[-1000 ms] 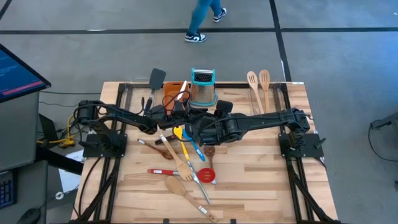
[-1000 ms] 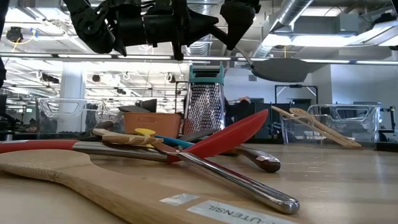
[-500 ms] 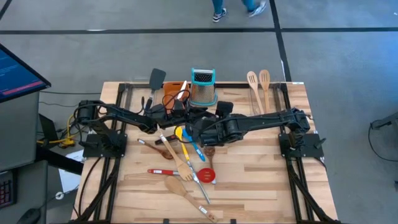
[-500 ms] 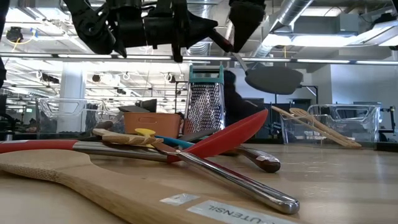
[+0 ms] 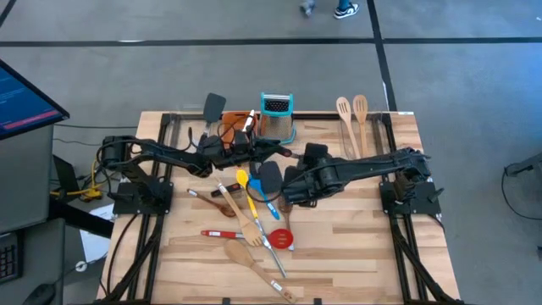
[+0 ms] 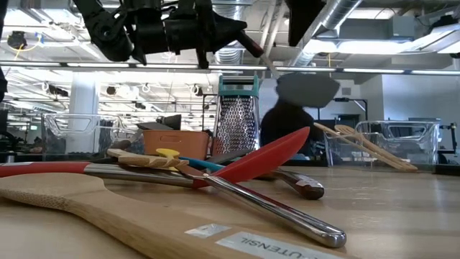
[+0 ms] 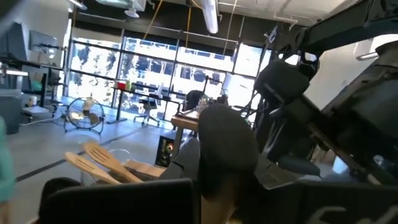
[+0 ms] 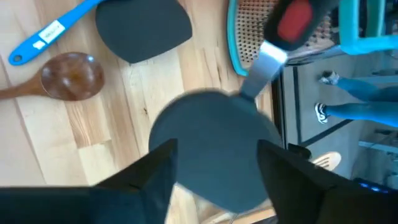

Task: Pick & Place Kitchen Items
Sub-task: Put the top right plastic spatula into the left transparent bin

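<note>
Two grippers, one dark spatula

Left gripper clamped on the dark spatula's handle, held above the table near the grater. Right gripper spread wide around its head. Orange tray at the back, beside a black turner.

Pale butcher-block wooden table, smooth, visible grain. Matt dark-grey plastic spatula head on a brushed steel shank. Perforated shiny steel box grater, teal plastic top. Glossy red plastic spoon. Polished steel handle, mirror-like. Light wooden spatulas, matt. Dark varnished wooden spoon, glossy.
</note>
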You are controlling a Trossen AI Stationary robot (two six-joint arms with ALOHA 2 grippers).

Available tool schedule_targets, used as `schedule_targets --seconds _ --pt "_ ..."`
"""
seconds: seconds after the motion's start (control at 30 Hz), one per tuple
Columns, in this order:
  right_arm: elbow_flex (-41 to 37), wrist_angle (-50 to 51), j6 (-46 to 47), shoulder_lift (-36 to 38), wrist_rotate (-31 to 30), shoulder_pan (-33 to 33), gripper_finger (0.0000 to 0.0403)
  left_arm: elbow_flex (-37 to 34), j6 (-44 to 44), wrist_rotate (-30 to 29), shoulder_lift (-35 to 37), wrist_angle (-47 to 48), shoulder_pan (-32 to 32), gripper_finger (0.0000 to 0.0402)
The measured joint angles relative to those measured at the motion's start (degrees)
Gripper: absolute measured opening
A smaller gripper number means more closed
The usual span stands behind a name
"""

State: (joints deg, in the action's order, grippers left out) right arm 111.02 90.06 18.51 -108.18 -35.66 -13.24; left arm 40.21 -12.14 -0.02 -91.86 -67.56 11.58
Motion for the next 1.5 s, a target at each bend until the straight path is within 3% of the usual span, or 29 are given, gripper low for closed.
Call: schedule_targets --seconds 0.17,0.3,0.37,0.63,0.93,1.23,1.5 --pt "-2.02 -0.10 2.74 2.36 -0.14 -0.56 0.0112 -0.31 2.32 0.40 3.10 1.53 1.25 0.0023" --pt "-7.55 -0.16 6.41 6.24 -0.30 -0.56 0.0028 -2.38 4.53 0.33 8.59 6.35 2.43 0.0023" --pt "-11.78 -0.31 9.10 8.68 -1.10 -0.55 0.0008 -3.99 5.78 -0.12 12.10 8.40 3.12 0.0023" --pt "-30.75 -6.45 24.35 19.11 -8.44 -0.86 0.0040 -10.71 10.15 -4.76 31.88 24.54 6.37 0.0023" --pt "-46.75 -24.63 26.07 24.26 -11.03 -0.49 0.0037 -11.06 19.40 -25.28 51.96 45.07 6.75 0.0023" --pt "-52.80 -32.52 25.97 24.21 -12.96 2.14 0.0031 -11.06 29.17 -44.24 58.11 49.43 6.73 0.0022" --pt "-54.16 -34.15 25.98 24.19 -13.96 4.18 0.0029 -11.04 35.75 -53.53 61.59 49.43 6.19 0.0022"
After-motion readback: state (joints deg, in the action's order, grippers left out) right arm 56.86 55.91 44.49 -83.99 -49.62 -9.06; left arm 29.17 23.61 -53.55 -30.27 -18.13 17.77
